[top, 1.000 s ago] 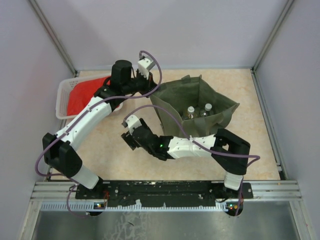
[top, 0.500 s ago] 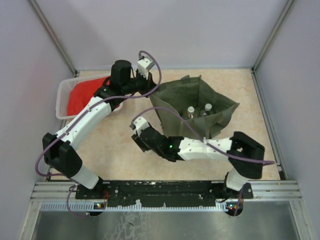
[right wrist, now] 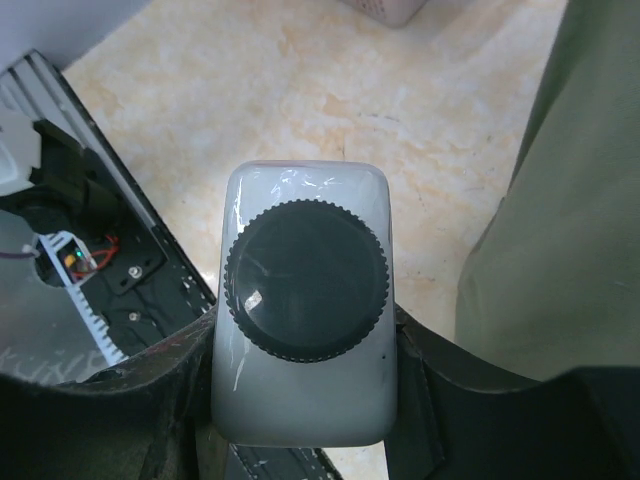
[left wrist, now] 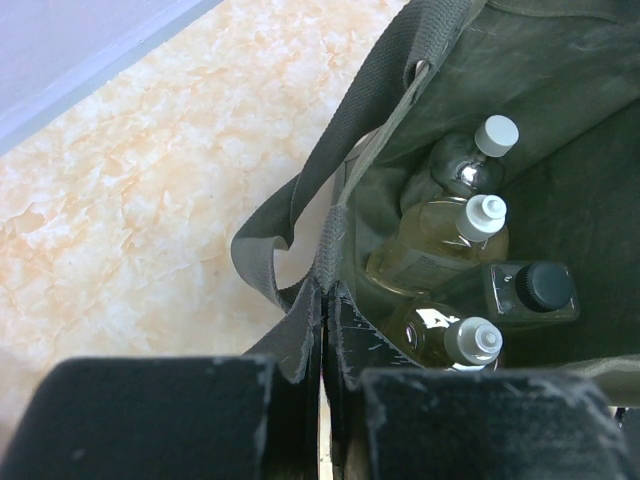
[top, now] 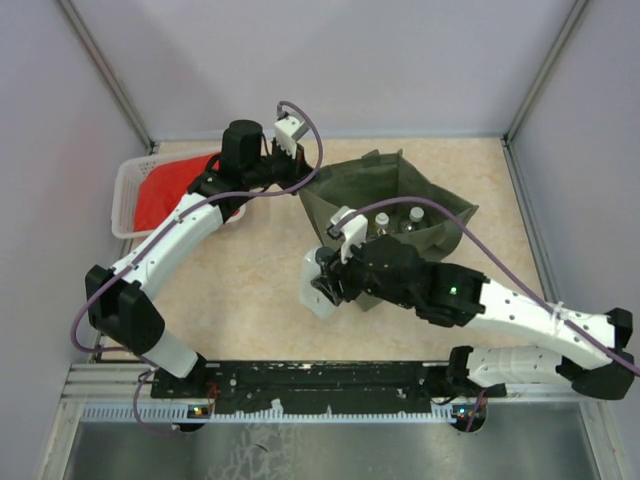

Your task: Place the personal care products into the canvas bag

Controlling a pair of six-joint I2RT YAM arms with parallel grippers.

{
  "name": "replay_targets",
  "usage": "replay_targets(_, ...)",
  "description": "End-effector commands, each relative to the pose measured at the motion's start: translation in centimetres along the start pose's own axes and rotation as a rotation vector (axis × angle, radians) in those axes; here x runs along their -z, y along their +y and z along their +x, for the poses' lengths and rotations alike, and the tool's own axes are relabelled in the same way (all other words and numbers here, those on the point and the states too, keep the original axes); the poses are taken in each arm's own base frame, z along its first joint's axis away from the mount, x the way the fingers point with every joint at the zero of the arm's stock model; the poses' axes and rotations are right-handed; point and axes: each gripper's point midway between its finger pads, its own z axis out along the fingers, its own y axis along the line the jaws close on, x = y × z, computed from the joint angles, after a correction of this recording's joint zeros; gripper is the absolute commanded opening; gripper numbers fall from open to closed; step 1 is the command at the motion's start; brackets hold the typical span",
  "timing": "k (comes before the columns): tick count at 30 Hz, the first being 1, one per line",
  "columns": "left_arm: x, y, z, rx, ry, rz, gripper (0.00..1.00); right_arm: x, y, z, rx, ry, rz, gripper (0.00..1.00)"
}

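Observation:
The olive-green canvas bag [top: 441, 236] stands open at the middle right. My left gripper [top: 303, 170] is shut on its far-left rim by a handle [left wrist: 270, 262], pinching the fabric [left wrist: 328, 300]. Inside the bag lie several personal care products: two amber bottles with white caps [left wrist: 440, 235] [left wrist: 445, 335], a clear one with a black cap [left wrist: 540, 288], and a white-capped one [left wrist: 470, 160]. My right gripper [top: 322, 286] [right wrist: 305, 335] is shut on a white bottle with a dark ribbed cap [right wrist: 305, 285], held above the table just left of the bag's near wall [right wrist: 560, 200].
A white lattice basket [top: 128, 200] holding a red cloth [top: 165, 195] sits at the far left. The black mounting rail [top: 330, 378] [right wrist: 90, 270] runs along the near edge. Grey walls enclose the table on three sides.
My right gripper closed on the white bottle and carried it rightward, up to the bag's near-left corner. The right arm stretched out. The left arm kept still.

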Motion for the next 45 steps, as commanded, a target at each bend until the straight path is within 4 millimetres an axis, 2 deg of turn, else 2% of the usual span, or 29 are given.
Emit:
replay_targets(1, 0.2, 0.3, 0.1, -0.007, -0.003, -0.002, 0.0, 6.6, -0.5, -11.0, -0.046, -0.343, 0.011, 0.0)
replay_targets(5, 0.2, 0.2, 0.1, -0.007, -0.003, 0.005, 0.0, 9.8, -3.1, -14.4, -0.007, -0.435, 0.133, 0.0)
replay_targets(8, 0.1, 0.3, 0.0, -0.006, -0.004, 0.007, 0.0, 11.4, -4.5, -16.6, 0.028, -0.484, 0.195, 0.0)
replay_targets(11, -0.1, 0.1, -0.1, -0.002, -0.007, 0.017, 0.0, 11.1, -6.1, -18.0, 0.078, -0.47, 0.274, 0.0)
replay_targets(13, -0.1, 0.1, -0.1, 0.0, -0.007, 0.02, 0.0, 9.5, -6.8, -18.7, 0.115, -0.431, 0.297, 0.0)
replay_targets(17, 0.1, 0.1, -0.2, -0.002, -0.007, 0.014, 0.0, 7.2, -8.3, -20.7, 0.134, -0.411, 0.274, 0.0)
replay_targets(20, 0.2, 0.1, -0.3, -0.006, -0.009, 0.011, 0.0, 6.7, -9.9, -22.7, 0.132, -0.429, 0.262, 0.0)
replay_targets(23, 0.2, 0.1, -0.4, -0.01, -0.01, 0.011, 0.0, 6.7, -12.7, -24.1, 0.124, -0.426, 0.309, 0.0)
replay_targets(28, 0.0, 0.2, -0.2, -0.007, -0.005, 0.015, 0.0, 7.6, -18.8, -23.9, 0.114, -0.371, 0.485, 0.0)
replay_targets(33, -0.4, 0.3, 0.0, -0.003, 0.002, 0.014, 0.0, 9.3, -21.9, -25.2, 0.097, -0.375, 0.531, 0.0)
replay_targets(35, -0.4, 0.4, -0.2, -0.004, 0.0, 0.014, 0.0, 9.0, -22.9, -24.4, 0.087, -0.335, 0.557, 0.0)
replay_targets(37, -0.4, 0.4, -0.3, -0.005, -0.003, 0.012, 0.0, 8.3, -23.6, -22.4, 0.064, -0.284, 0.576, 0.0)
replay_targets(41, -0.5, 0.6, -0.3, -0.008, -0.002, 0.006, 0.0, 7.0, -23.9, -17.0, -0.015, -0.212, 0.578, 0.0)
replay_targets(44, -0.6, 0.6, -0.3, -0.009, 0.002, 0.008, 0.0, 6.9, -24.3, -12.8, -0.072, -0.149, 0.613, 0.0)
replay_targets(45, -0.6, 0.6, -0.3, -0.009, 0.001, 0.008, 0.0, 7.5, -24.5, -11.6, -0.085, -0.138, 0.647, 0.0)
